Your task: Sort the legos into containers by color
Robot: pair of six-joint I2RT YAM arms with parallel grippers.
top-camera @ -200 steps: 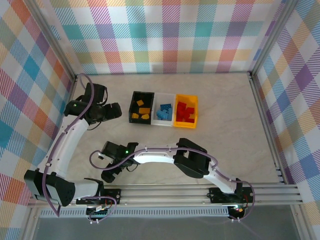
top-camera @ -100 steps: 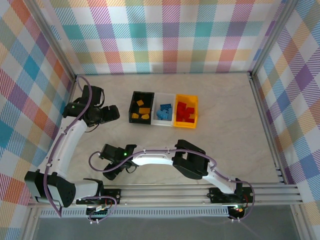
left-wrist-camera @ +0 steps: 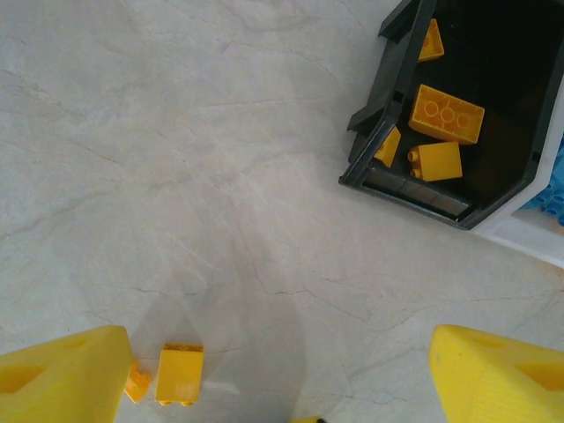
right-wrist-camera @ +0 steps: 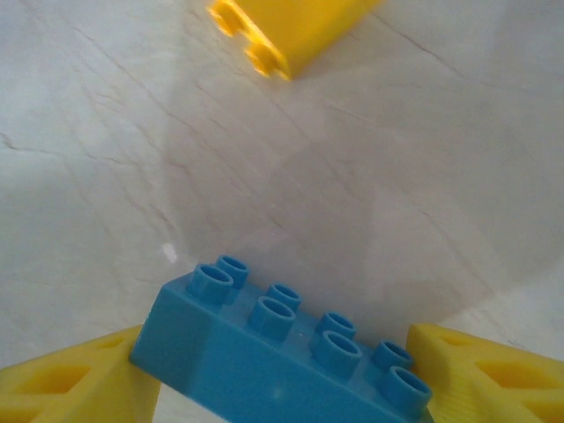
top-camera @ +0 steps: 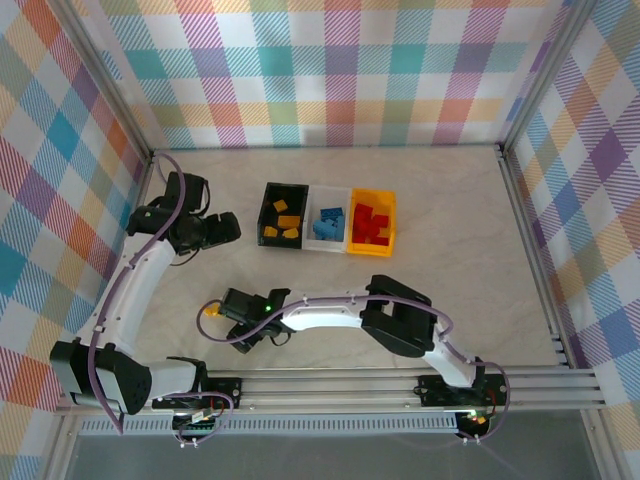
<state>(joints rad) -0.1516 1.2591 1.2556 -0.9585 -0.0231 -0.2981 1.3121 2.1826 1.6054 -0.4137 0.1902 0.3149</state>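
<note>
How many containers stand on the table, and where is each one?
3, side by side in one row: the black container at the left, the white container in the middle, the yellow-orange container at the right. None seems hidden.

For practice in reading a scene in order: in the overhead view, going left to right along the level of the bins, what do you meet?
left gripper → black bin → white bin → yellow-orange bin
</note>
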